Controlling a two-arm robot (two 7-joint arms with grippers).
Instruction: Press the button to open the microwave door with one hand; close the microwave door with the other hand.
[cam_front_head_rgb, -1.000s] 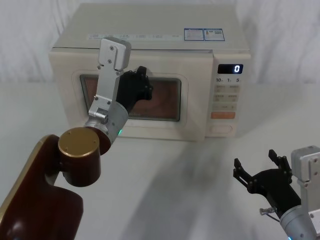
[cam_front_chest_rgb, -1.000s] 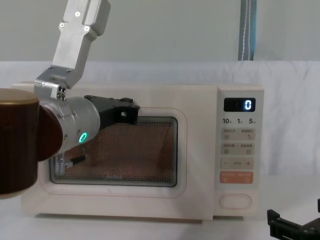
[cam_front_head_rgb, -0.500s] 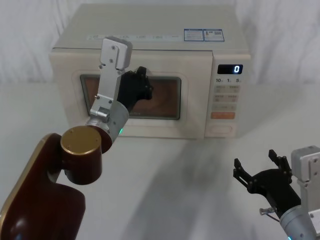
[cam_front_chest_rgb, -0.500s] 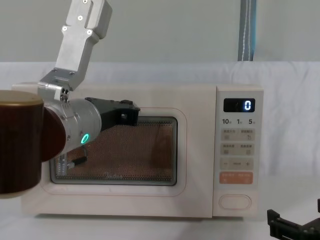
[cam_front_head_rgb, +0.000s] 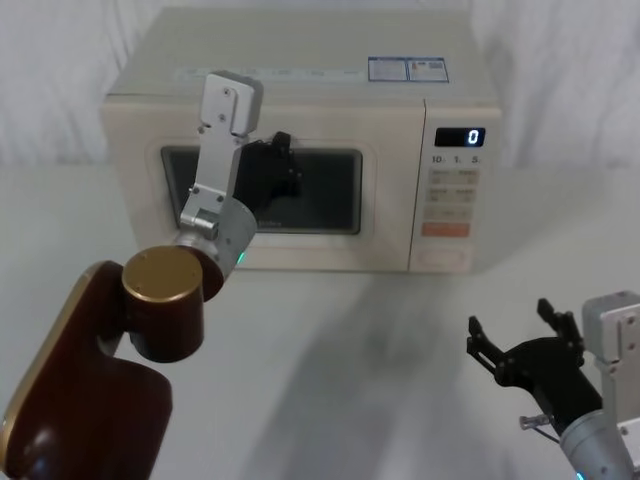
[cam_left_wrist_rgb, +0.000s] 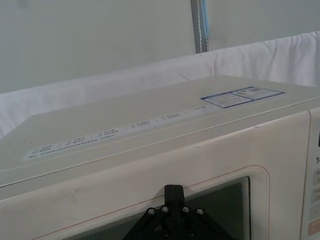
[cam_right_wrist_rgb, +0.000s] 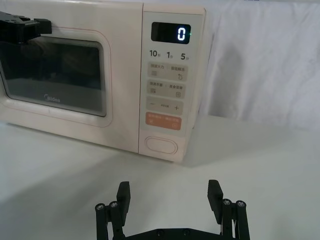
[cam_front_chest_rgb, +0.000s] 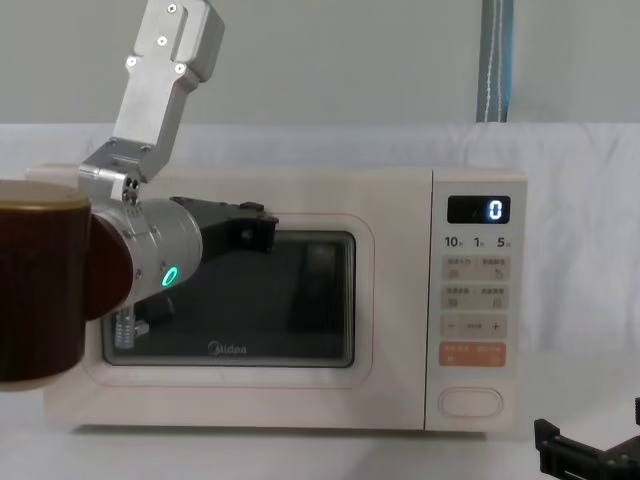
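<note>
Left gripper (cam_front_head_rgb: 283, 165), upper centre-left of the head view, sits against the microwave door (cam_front_head_rgb: 385, 215); whether its fingers are open cannot be told. The door lies flush with the keypad panel (cam_front_head_rgb: 456, 195), apparently shut. Lower right, the right gripper (cam_front_head_rgb: 515, 335) hangs wide and empty, the button (cam_right_wrist_rgb: 161, 144) straight ahead, well apart.

A second ago I had the microwave door (cam_front_head_rgb: 262, 190) standing slightly ajar, its right edge out from the keypad panel (cam_front_head_rgb: 455, 195); now it sits flush and shut. The lit, reddish window (cam_front_chest_rgb: 240, 300) has gone dark. My left gripper (cam_front_head_rgb: 283, 172) has pushed in with the door, against the window's upper part.
</note>
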